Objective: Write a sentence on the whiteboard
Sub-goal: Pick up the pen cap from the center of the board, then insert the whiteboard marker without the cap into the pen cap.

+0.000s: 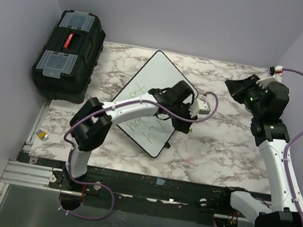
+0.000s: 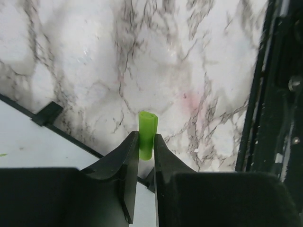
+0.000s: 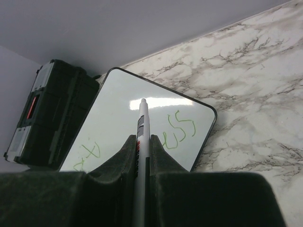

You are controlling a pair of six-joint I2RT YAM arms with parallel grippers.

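The whiteboard [image 1: 148, 78] lies tilted on the marble table, left of centre. Green handwritten letters of the sentence [image 1: 148, 128] show on its near part; the left arm covers the middle. In the right wrist view the board [image 3: 118, 109] shows letters at its right [image 3: 179, 130] and lower left [image 3: 90, 152]. My left gripper [image 1: 189, 125] hovers just off the board's right edge, shut on a short green marker piece [image 2: 147, 126]. My right gripper [image 1: 232, 87] is raised at the far right, shut on a white pen [image 3: 142, 120] that points toward the board.
A black toolbox [image 1: 68, 53] stands at the far left beside the board, also in the right wrist view [image 3: 47, 113]. A small yellow object [image 1: 43, 135] lies at the near left edge. The black front rail [image 2: 279, 94] runs along the table's near edge.
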